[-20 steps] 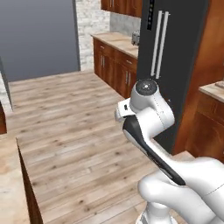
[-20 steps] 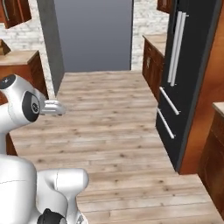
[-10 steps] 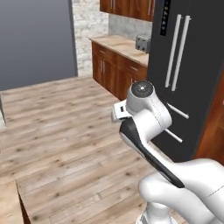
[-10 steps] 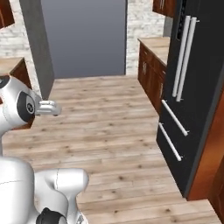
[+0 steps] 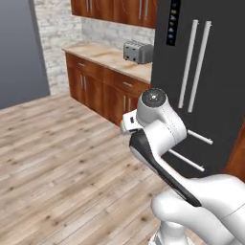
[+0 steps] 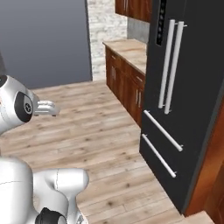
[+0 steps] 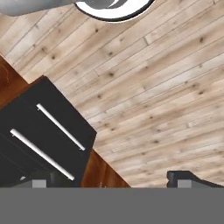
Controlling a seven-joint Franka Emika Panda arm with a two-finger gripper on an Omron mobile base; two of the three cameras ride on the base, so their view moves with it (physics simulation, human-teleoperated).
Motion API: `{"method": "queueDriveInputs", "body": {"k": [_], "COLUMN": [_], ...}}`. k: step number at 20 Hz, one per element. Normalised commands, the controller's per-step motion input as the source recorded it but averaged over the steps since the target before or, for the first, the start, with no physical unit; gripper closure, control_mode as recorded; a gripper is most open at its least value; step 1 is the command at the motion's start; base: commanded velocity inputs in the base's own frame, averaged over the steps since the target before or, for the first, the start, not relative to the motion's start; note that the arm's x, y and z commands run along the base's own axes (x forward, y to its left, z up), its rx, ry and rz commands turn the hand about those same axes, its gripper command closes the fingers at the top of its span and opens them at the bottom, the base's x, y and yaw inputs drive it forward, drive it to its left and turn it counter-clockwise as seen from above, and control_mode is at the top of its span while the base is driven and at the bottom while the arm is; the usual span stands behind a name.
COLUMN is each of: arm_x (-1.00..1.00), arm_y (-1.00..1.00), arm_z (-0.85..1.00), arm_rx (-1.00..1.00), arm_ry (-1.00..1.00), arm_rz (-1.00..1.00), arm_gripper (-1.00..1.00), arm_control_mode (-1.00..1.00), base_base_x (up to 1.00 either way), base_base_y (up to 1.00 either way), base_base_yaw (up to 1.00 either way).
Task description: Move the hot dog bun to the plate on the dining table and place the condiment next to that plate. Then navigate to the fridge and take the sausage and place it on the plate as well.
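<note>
In the left base view, bare wooden floor (image 5: 57, 158) fills the left half. Further right a wooden cabinet run carries a pale counter (image 5: 107, 56) with a silver toaster (image 5: 138, 51) on it. Next comes the arm, folded up with its hand pointing down at the floor. Right of that stands the fridge (image 5: 210, 81), dark, doors shut, its two long silver handles upright and its two drawer handles level lower down.

In the hand view the gripper (image 7: 107, 181) hangs empty over the floor, its tips spread wide.

The sausage must lie behind those closed doors. The fridge stands ahead and to the right of the arm, near but seemingly not yet within reach. Since the door handles run vertically, the gripper will likely need to swing up and right and close across one from the side.
</note>
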Motion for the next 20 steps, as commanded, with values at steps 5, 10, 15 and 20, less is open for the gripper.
{"method": "queueDriveInputs", "body": {"k": [5, 10, 15, 20], "arm_x": [0.0, 0.0, 0.0, 0.0], "arm_y": [0.0, 0.0, 0.0, 0.0], "arm_z": [0.0, 0.0, 0.0, 0.0], "arm_rx": [0.0, 0.0, 0.0, 0.0], "arm_ry": [0.0, 0.0, 0.0, 0.0], "arm_rz": [0.0, 0.0, 0.0, 0.0], "arm_gripper": [-1.0, -1.0, -1.0, -1.0], "arm_control_mode": [1.0, 1.0, 1.0, 1.0], "base_base_x": [1.0, 1.0, 0.91, 0.73], "base_base_y": [0.24, 0.24, 0.32, 0.37], "base_base_yaw": [-0.45, -0.49, -0.52, -0.55]}}
